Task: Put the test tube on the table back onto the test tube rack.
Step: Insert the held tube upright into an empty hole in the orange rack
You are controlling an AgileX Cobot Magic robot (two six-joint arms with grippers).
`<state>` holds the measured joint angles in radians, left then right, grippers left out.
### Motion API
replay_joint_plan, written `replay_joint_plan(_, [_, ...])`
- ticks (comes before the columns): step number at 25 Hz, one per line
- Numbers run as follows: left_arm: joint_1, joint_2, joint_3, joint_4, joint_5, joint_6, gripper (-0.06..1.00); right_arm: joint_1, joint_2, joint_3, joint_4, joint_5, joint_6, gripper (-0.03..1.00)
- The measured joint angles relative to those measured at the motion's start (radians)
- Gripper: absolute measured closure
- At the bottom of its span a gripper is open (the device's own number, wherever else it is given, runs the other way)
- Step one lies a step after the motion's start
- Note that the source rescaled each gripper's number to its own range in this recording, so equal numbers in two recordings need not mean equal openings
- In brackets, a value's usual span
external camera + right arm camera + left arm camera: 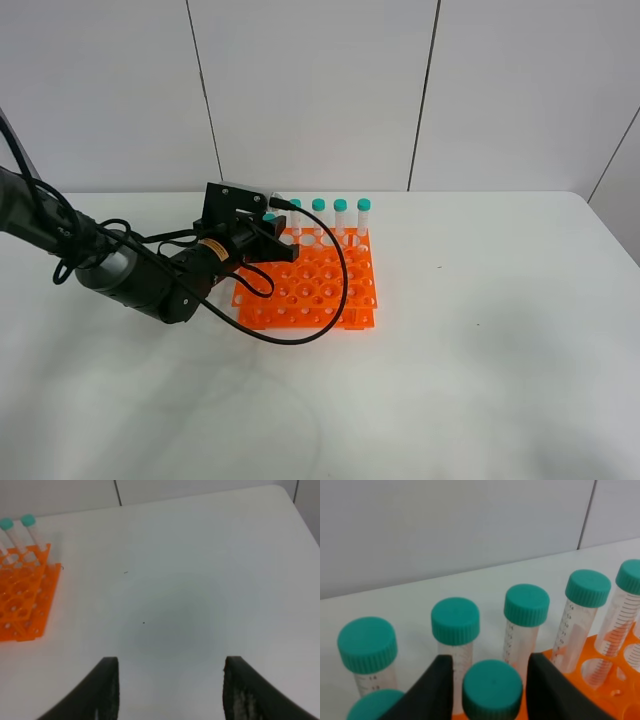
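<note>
L gripper (490, 680) jaws just apart either side of tube (492, 690), cap between, tube upright in rack (310, 285) | R gripper (167, 690) open, empty | risk: lifting off crooked snags cap, knocks neighbor tubes (526, 605)

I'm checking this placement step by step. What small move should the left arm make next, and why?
Probably open a little wider and lift straight up. The left gripper straddles the test tube, small gaps showing beside its cap, and the tube seems to stand in the test tube rack beside its neighbours.
</note>
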<state>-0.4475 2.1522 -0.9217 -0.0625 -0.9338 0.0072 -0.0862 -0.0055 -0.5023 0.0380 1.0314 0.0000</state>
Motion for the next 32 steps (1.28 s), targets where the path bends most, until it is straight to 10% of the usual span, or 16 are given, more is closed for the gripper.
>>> replay_joint_plan(32, [0.0,-0.021,0.0,0.0,-0.001,0.008,0.76,0.0,0.0,0.0,0.0,0.0,0.0,0.43])
